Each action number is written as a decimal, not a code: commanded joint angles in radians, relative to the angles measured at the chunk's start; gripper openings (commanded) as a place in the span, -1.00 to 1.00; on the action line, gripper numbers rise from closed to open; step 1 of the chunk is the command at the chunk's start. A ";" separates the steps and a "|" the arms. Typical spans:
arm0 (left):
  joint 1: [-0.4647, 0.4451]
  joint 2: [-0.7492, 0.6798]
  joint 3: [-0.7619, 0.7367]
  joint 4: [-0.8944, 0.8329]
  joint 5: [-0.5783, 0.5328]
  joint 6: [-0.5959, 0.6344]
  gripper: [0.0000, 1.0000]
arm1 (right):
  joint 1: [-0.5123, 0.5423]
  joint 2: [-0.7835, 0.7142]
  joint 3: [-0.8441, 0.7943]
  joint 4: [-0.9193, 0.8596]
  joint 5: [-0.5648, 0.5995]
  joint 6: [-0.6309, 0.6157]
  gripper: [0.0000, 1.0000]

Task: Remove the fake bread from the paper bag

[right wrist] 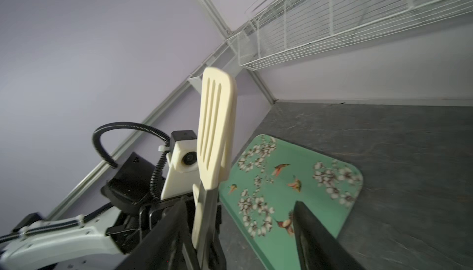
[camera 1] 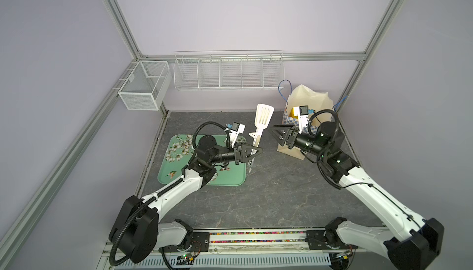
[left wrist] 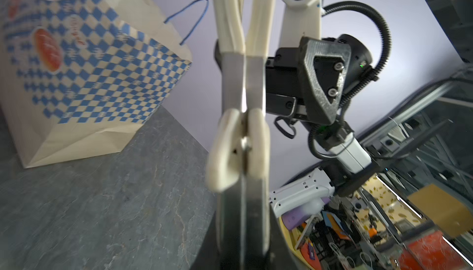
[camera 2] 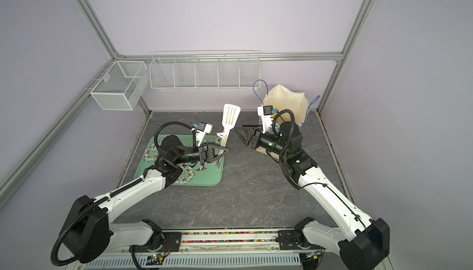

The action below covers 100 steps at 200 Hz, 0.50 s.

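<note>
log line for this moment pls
left gripper: shut on tongs, head pointing up | right gripper: open, holding nothing, facing tongs | paper bag: standing behind right gripper

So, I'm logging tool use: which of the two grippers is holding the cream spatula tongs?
The left gripper, shut on the cream spatula tongs; the right gripper, by the paper bag, has its fingers apart and empty.

Matt cream plastic on the tongs point(camera 1: 264, 117), brushed metal arms below; the paper bag point(left wrist: 84, 76) is creased, dull paper; the tray point(right wrist: 307, 179) gleams smooth on a stone-look matt table point(camera 1: 268, 191).
</note>
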 commanded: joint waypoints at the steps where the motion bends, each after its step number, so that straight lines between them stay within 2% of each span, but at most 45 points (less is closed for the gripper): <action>1: 0.021 -0.061 0.094 -0.451 -0.185 0.266 -1.00 | -0.098 -0.056 0.156 -0.497 0.292 -0.119 0.49; 20: 0.022 -0.062 0.181 -0.748 -0.391 0.442 -1.00 | -0.255 -0.026 0.265 -0.694 0.326 -0.174 0.65; 31: 0.022 -0.044 0.228 -0.854 -0.485 0.504 -1.00 | -0.348 0.015 0.328 -0.787 0.358 -0.214 0.70; 46: 0.022 -0.006 0.286 -0.950 -0.574 0.555 -1.00 | -0.418 0.080 0.386 -0.850 0.395 -0.250 0.74; 66: 0.022 0.051 0.358 -1.031 -0.648 0.592 -1.00 | -0.471 0.173 0.461 -0.886 0.414 -0.271 0.78; 100: 0.022 0.147 0.457 -1.142 -0.786 0.625 -1.00 | -0.500 0.336 0.572 -0.877 0.440 -0.277 0.80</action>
